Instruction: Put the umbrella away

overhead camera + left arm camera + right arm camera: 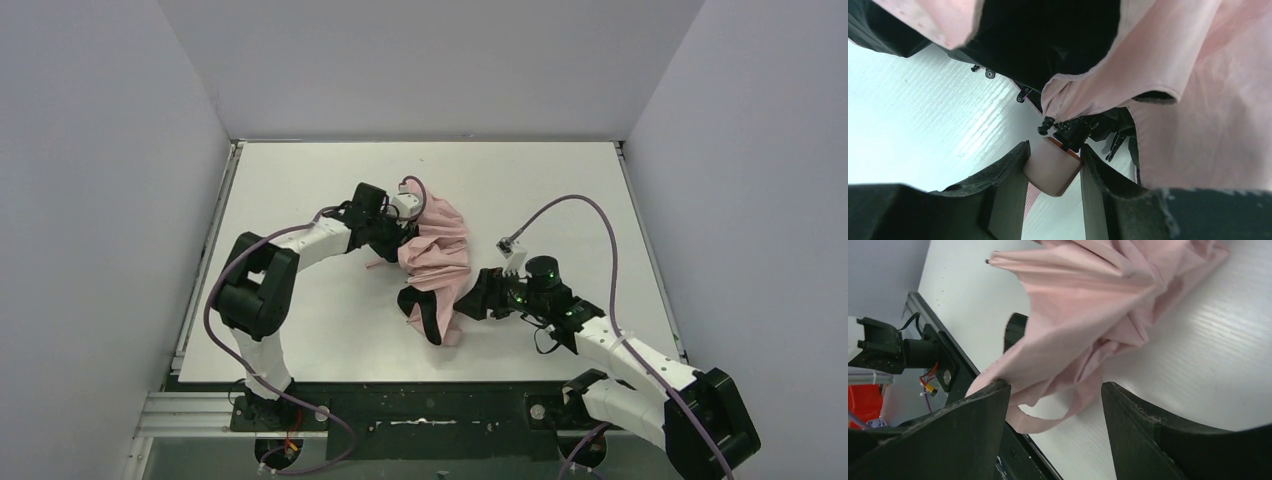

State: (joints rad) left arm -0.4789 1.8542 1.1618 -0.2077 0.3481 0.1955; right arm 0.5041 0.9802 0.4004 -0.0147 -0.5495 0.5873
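A: So, where is the umbrella?
B: Crumpled at mid-table, canopy running from 12 to 6 o'clock.
A: And the left gripper?
B: At the umbrella's 10 o'clock, clamped on the handle.
A: The right gripper?
B: At its 4 o'clock, jaws wide, gripping nothing; fabric brushes one finger, and the strap loops between them

A white table sits boxed in by plain pale grey walls under even light.
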